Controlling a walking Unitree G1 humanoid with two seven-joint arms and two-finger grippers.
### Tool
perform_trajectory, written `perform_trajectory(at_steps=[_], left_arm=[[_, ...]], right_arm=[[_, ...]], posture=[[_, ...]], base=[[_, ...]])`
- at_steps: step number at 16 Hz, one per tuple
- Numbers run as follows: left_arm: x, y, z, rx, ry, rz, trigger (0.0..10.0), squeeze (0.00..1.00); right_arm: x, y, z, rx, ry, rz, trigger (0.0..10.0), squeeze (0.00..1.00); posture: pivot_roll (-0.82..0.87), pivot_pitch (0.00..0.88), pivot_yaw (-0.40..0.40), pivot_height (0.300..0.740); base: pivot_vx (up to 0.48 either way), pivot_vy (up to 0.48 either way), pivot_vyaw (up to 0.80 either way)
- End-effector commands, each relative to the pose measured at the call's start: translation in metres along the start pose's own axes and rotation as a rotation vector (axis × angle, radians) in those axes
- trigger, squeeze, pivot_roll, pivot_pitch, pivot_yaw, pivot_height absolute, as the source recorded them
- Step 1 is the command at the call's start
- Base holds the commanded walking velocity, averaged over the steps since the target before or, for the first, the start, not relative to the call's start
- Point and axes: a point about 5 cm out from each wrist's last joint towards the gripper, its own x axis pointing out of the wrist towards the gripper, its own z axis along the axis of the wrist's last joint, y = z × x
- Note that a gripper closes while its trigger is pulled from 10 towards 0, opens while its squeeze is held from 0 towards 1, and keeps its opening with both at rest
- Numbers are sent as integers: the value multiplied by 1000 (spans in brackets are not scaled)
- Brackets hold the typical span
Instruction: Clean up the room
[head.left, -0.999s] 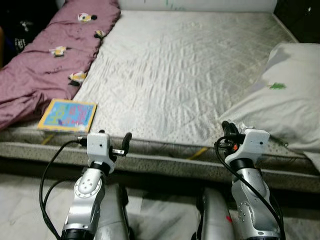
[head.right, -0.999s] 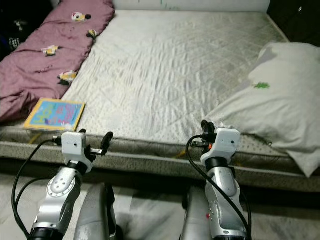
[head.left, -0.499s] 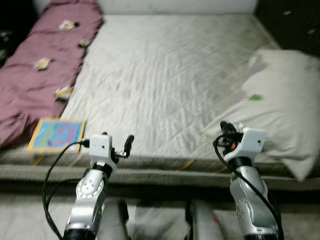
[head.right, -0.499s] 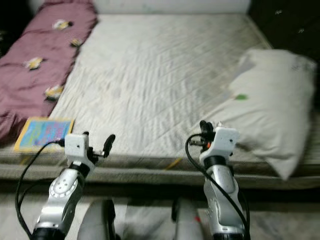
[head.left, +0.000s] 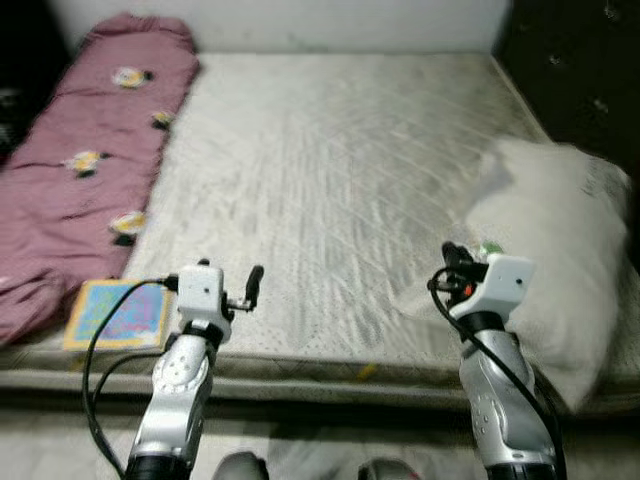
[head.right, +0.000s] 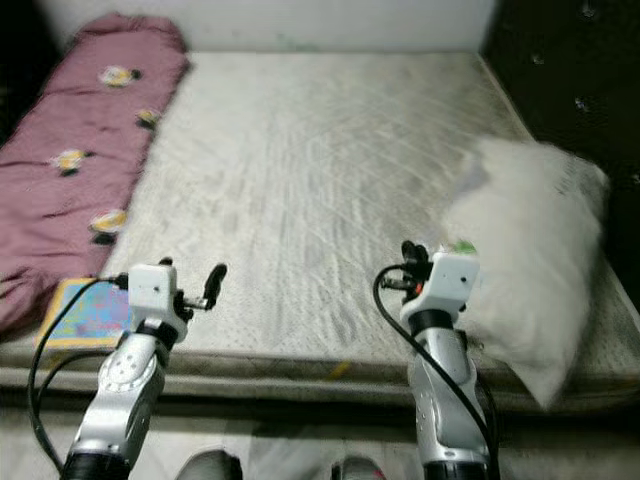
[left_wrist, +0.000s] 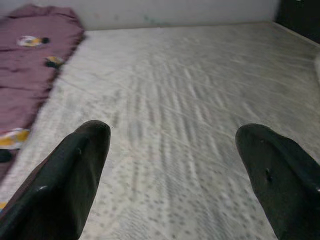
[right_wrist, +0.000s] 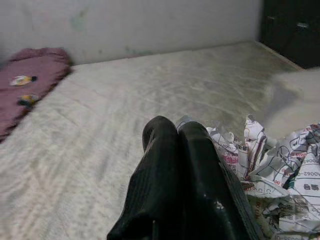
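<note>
Left eye view: both arms hover at mattress (head.left: 330, 190) near edge.

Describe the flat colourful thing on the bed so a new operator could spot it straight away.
Start from the bare grey-white mattress and follow the long pink quilt down its left side to the near corner. There, next to the quilt's end, lies a book, just left of the left gripper. It is the one flat, hard-edged thing: yellow border, blue and pink cover.

the left gripper (left_wrist: 172, 165) hangs spread wide above the pale mattress (left_wrist: 190, 90), a maroon quilt (left_wrist: 30, 65) alongside.
</note>
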Motion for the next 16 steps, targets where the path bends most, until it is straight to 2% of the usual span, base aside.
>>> perform_trajectory(at_steps=[1, 3, 4, 5, 7, 8, 9, 11, 13, 15, 16], left_arm=[[-4, 3, -11, 8, 57, 18, 10000, 0], [-4, -1, -13, -4, 71, -25, 10000, 0], [-5, -1, -14, -3, 79, -31, 10000, 0], [-6, 2, -16, -3, 87, -26, 10000, 0], [-7, 4, -17, 7, 90, -31, 10000, 0], [-8, 6, -19, 6, 91, -12, 10000, 0], [-9, 9, -18, -8, 89, 16, 10000, 0], [-9, 7, -12, -10, 65, 12, 10000, 0], [-8, 8, -8, -1, 45, 17, 10000, 0], [-5, 11, 2, 3, 19, 26, 10000, 0], [-5, 12, 1, 5, 21, 25, 10000, 0]], right_arm=[[-3, -1, -8, -4, 36, 10, 10000, 0], [-7, -7, -14, -5, 90, 27, 10000, 0], [-11, -11, -17, 29, 131, 21, 10000, 0], [-22, -14, -18, -9, 164, 63, 10000, 0], [-31, -23, -11, -79, 170, 108, 10000, 0], [-30, -27, -7, -97, 158, 120, 10000, 0], [-24, -31, -4, -95, 142, 80, 10000, 0], [-18, -30, 1, -100, 118, 39, 10000, 0], [-14, -20, 6, -115, 58, 32, 10000, 0], [-20, -8, 0, -43, 57, -30, 10000, 0], [-22, -8, -4, -41, 67, -46, 10000, 0]], posture=[[-66, 0, 39, 740], [-61, 0, 52, 740], [-58, 0, 60, 740], [-54, 0, 58, 740], [-66, 0, 59, 740], [-69, 0, 60, 740], [-66, 0, 63, 740], [-61, 0, 64, 740], [-47, 0, 56, 740], [-41, 0, 60, 740], [-43, 0, 62, 740]], base=[[0, 0, -413], [0, 0, -409], [0, 0, -413], [0, 0, -413], [0, 0, -409], [0, 0, -413], [0, 0, -406], [0, 0, 0], [0, 0, 0], [0, 0, 0], [0, 0, 0]])
